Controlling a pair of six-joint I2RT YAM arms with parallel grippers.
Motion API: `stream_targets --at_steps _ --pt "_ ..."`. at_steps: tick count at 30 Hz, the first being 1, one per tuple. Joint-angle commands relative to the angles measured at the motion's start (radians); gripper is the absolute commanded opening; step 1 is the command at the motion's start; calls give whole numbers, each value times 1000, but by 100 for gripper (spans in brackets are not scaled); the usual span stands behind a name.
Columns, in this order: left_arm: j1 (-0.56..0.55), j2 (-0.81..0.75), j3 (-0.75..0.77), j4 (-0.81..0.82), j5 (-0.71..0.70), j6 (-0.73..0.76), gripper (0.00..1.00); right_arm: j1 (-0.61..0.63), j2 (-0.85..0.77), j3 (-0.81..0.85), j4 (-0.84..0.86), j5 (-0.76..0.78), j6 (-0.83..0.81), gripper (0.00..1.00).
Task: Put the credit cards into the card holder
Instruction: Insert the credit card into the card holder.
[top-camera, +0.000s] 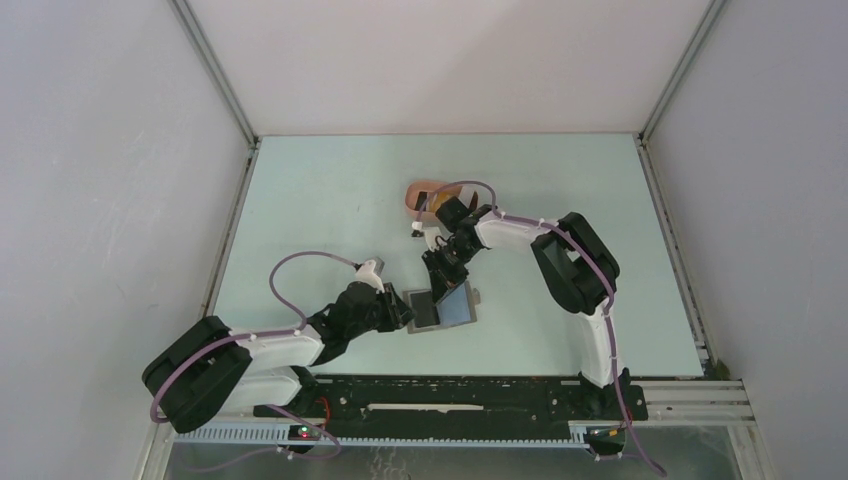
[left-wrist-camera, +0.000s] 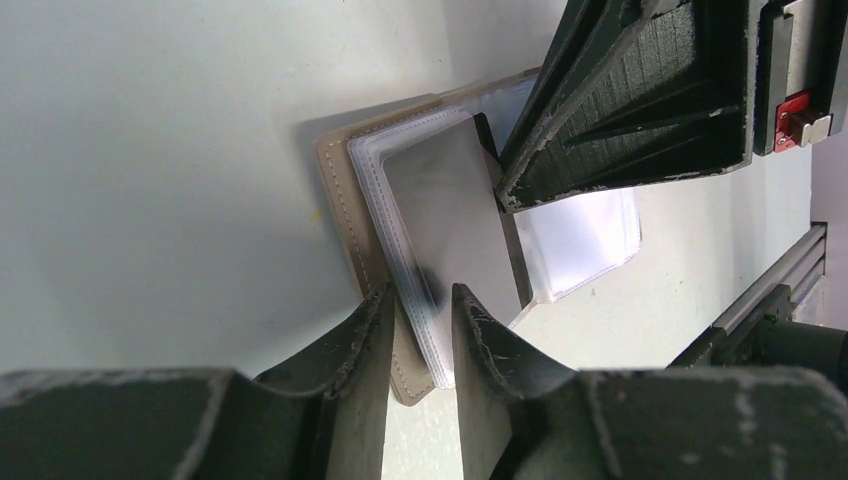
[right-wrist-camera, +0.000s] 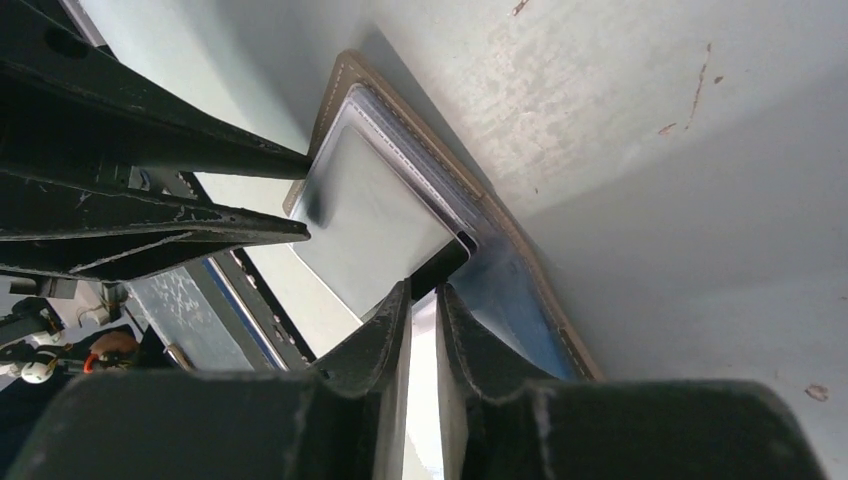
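Observation:
The card holder (top-camera: 462, 305) (left-wrist-camera: 345, 200) (right-wrist-camera: 370, 200) lies open on the table between the two arms, its tan cover underneath and its clear sleeves facing up. My left gripper (top-camera: 405, 308) (left-wrist-camera: 420, 292) is part open at the holder's left edge, cover and sleeve stack between its fingers. A black credit card (top-camera: 425, 310) (left-wrist-camera: 512, 250) (right-wrist-camera: 445, 268) sits partly inside a sleeve, a dark strip sticking out. From behind, my right gripper (top-camera: 447, 278) (right-wrist-camera: 424, 288) comes down onto that strip, its tips pinched almost together on the card's corner.
A salmon-pink oval tray (top-camera: 420, 192) lies behind the right arm's wrist, partly covered by it. White enclosure walls stand on three sides. The black mounting rail (top-camera: 450, 395) runs along the near table edge, just in front of the holder.

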Motion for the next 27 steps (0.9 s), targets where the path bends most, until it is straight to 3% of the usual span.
stream_targets --at_steps 1,10,15,27 --pt "-4 9 -27 -30 51 8 33 21 15 26 21 -100 27 21" --pt "-4 1 -29 -29 50 4 33 0 24 20 38 -226 75 26" --pt "-4 -36 -30 -55 35 1 35 -30 -21 19 11 -179 34 32" --pt "1 -357 2 -319 -90 88 53 -98 -234 17 -63 -149 -179 38"
